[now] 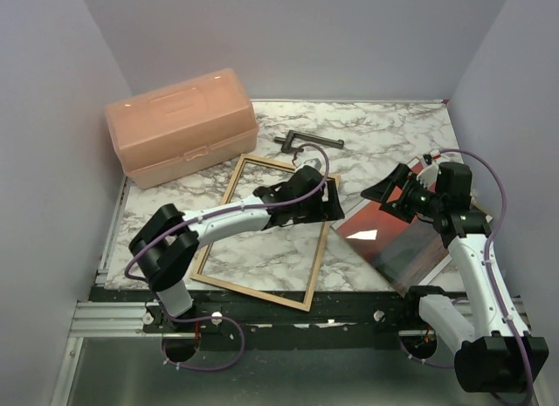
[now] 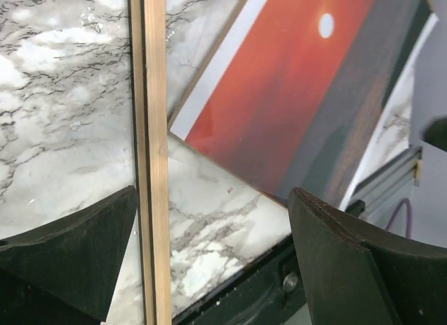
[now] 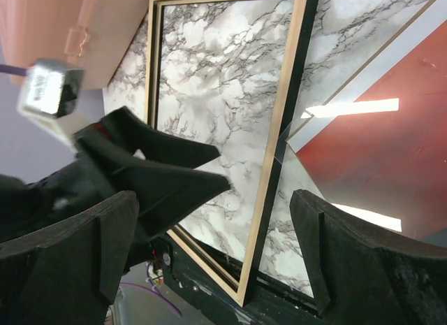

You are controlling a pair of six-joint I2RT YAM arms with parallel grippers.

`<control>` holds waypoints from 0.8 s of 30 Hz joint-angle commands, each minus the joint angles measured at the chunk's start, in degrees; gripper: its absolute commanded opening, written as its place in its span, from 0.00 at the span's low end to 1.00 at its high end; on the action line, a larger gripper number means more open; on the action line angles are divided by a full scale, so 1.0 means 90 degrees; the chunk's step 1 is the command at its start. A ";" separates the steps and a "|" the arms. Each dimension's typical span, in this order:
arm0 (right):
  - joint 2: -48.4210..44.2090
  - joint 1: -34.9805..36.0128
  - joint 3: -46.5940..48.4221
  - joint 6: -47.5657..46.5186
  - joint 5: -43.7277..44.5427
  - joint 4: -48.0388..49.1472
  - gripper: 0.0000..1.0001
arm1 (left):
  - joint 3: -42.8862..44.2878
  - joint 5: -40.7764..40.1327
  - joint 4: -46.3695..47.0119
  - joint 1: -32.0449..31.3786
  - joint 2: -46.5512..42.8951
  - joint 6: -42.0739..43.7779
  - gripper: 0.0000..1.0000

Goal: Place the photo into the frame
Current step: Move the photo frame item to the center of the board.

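While the frame (image 1: 262, 249) lies flat, wood face up, on the marble tabletop (image 1: 384, 135), our left fingers (image 2: 70, 255) stand spread apart over its right rail. Just beside that rail lies the photo (image 1: 389, 227), sunset side up, and above it our right fingers (image 3: 349, 269) hang apart, holding nothing.

frame (image 1: 253, 288) left of photo (image 1: 389, 230), box (image 1: 182, 122) behind frame

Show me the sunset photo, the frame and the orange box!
photo (image 1: 395, 238): top view, middle of the print.
frame (image 1: 253, 291): top view, near wooden edge.
orange box (image 1: 179, 113): top view, on its lid.
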 commanded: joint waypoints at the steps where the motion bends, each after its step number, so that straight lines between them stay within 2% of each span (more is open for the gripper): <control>1: 0.0085 0.0002 -0.0099 -0.0161 0.0067 -0.0134 1.00 | -0.0516 0.0344 0.0153 0.0206 -0.0871 0.0362 0.91; 5: 0.0189 0.0001 -0.0166 -0.0197 -0.0008 -0.0135 1.00 | -0.1452 0.1062 0.1045 0.0567 -0.1559 0.0114 0.91; 10: 0.0311 0.0010 -0.0240 -0.0275 -0.0128 -0.0125 1.00 | -0.3045 0.1951 0.2647 0.1344 -0.2452 -0.0602 0.91; 12: 0.0342 0.0008 -0.0253 -0.0290 -0.0149 -0.0125 1.00 | -0.3509 0.2064 0.2892 0.1641 -0.2808 -0.0717 0.91; 16: 0.0415 0.0011 -0.0359 -0.0312 -0.0221 -0.0098 1.00 | -0.3922 0.1984 0.2324 0.2109 -0.3615 -0.0413 0.91; 21: 0.0524 0.0037 -0.0602 -0.0242 -0.0390 0.0052 1.00 | -0.3797 0.1241 0.0487 0.2590 -0.4726 0.0285 0.98; 24: 0.0564 0.0123 -0.0679 -0.0194 -0.0393 0.0126 1.00 | -0.3606 0.0832 -0.0378 0.2852 -0.5342 0.0665 0.99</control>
